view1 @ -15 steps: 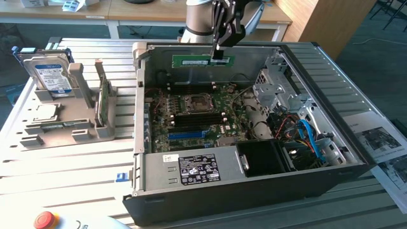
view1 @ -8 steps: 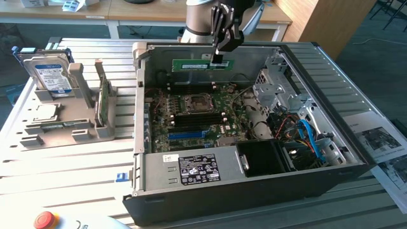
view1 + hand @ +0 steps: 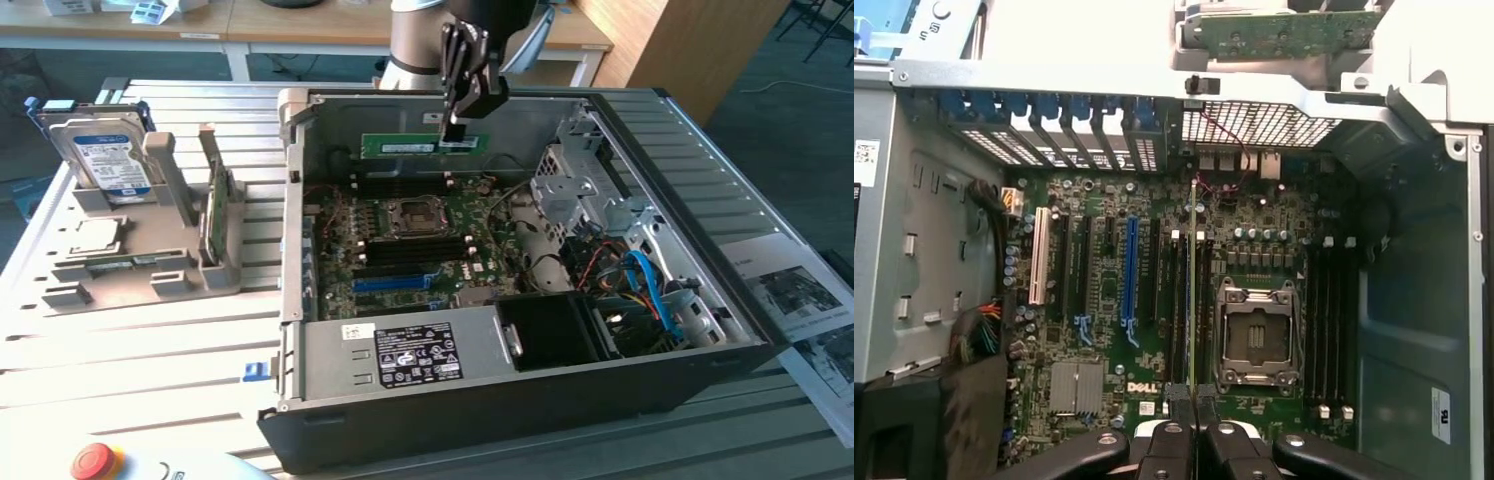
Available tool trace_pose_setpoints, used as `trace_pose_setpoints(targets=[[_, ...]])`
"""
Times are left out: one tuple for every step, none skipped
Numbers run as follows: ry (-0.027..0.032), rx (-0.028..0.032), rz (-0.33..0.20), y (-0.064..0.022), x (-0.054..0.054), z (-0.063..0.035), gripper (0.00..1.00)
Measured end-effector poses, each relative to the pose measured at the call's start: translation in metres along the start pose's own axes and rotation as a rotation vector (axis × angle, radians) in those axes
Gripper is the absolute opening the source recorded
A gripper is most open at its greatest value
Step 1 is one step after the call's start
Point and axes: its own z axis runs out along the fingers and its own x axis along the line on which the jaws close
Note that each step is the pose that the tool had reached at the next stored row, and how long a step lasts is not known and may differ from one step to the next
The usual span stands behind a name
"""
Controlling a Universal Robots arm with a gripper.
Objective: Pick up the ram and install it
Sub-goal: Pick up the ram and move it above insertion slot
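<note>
1. End effector (image 3: 457, 128) hangs over the open computer case (image 3: 534, 410), clenched on the ram (image 3: 407, 146) at the stick's top edge, nearer the end toward the exterior view's right.
2. Ram: green stick w/ white label, long edge level, held up off the motherboard (image 3: 414, 250), over the middle of the case.
3. Wrist view: ram (image 3: 1193, 280) seen edge-on as a thin line running away from the end effector (image 3: 1194, 400). It lies along the black slots (image 3: 1174, 300), between the blue slot (image 3: 1130, 280) and the processor socket (image 3: 1256, 335). It doesn't touch a slot.
4. Four more black slots (image 3: 1329, 320) sit on the other side of the socket, all bare.
5. Case lies on its side on the slatted metal surface (image 3: 134, 350), w/ the power supply (image 3: 400, 355) at the near edge.
6. At the exterior view's left, a grey holder (image 3: 134, 270) on the surface carries a hard drive (image 3: 107, 155) and a green card (image 3: 214, 205), both standing on edge.
7. Red button (image 3: 96, 460) at the near corner; printed sheets (image 3: 801, 300) beside the case at the exterior view's right.
</note>
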Motion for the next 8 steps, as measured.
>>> trace_pose_setpoints(targets=[[0.0, 0.0, 0.0, -0.0001, 0.0, 0.001, 0.12], [0.0001, -0.0001, 0.0, -0.0001, -0.0001, 0.0013, 0.12], [0.0002, -0.0001, 0.0, -0.0001, 0.0, 0.0013, 0.12], [0.0002, -0.0001, 0.0, -0.0001, 0.0, 0.0013, 0.12], [0.0001, 0.0, 0.0, -0.0001, 0.0, 0.0013, 0.12], [0.0001, 0.0, 0.0, -0.0001, 0.0, 0.0014, 0.12], [0.0, 0.0, 0.0, -0.0001, 0.0, 0.0015, 0.12], [-0.0003, 0.0001, 0.0, -0.0002, -0.0002, 0.0018, 0.12]])
